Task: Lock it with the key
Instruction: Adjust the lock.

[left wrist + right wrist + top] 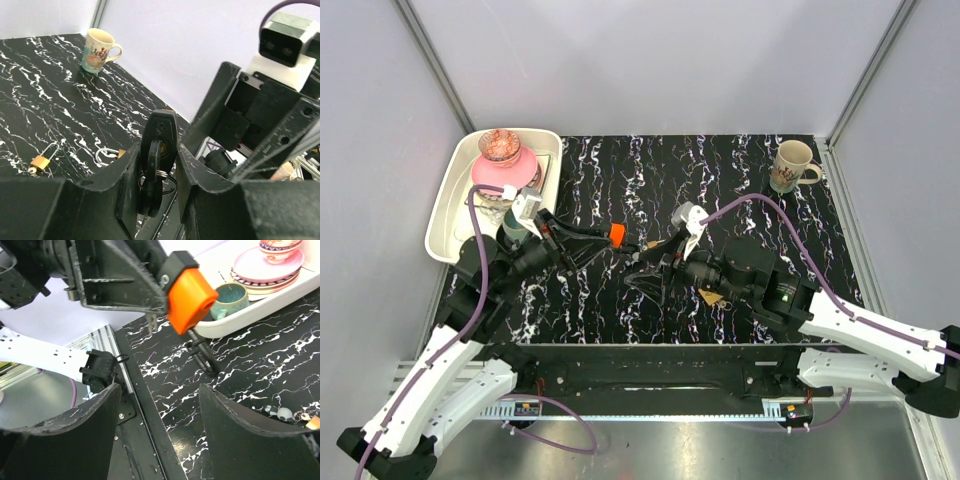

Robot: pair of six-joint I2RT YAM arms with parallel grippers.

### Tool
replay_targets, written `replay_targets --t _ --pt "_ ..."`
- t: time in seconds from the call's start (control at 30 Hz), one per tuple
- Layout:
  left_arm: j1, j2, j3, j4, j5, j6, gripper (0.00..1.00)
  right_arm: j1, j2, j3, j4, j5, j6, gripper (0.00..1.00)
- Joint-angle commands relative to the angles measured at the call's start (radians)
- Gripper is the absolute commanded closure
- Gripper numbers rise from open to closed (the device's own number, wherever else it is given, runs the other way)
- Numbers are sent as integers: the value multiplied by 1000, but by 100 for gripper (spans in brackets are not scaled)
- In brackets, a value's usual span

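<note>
Your left tool is clamped on the key and holds it in the air above the middle of the black marbled surface. From the right wrist camera you see the key's orange head standing out past the closed fingers. A small ring with dark pieces on it hangs below. From the left wrist camera the same grip looks mostly black, because the head stands out on the far side and hardly any of its colour shows.

Your right tool has its jaws spread wide and holds nothing. It faces the left tool from the right, close to the key but not touching it. In its own camera the key sits above and between the two parted fingers.

A brass padlock lies flat on the surface, well apart from both tools. A second padlock lies near it, half hidden behind a left finger, so you cannot tell how its shackle stands.

The mug stands upright near the far right corner. The white tray sits at the far left edge and holds the pink plates and a teal cup.
</note>
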Motion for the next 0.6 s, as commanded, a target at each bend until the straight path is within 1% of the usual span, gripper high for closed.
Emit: replay_targets --t 0.0,0.13,0.27,0.33,0.43,0.53,0.57 --pt "4 -26 6 141 91 0 100 0 -15 42 26 121 -3 30" --pt "4 -46 -5 158 101 1 100 -10 -2 49 21 100 9 30" --pt "4 -38 -14 191 139 -14 100 -20 5 42 44 8 42 30" --pt "4 -40 -22 209 150 -17 100 -30 -5 21 94 -24 77 30" --pt "3 -52 -37 201 119 -6 100 -69 -19 10 137 -104 144 30" --pt "4 -61 -31 151 46 20 100 -152 -28 -7 167 -251 238 30" --pt "4 -64 -28 139 27 29 100 -201 -30 -14 183 -283 262 29"
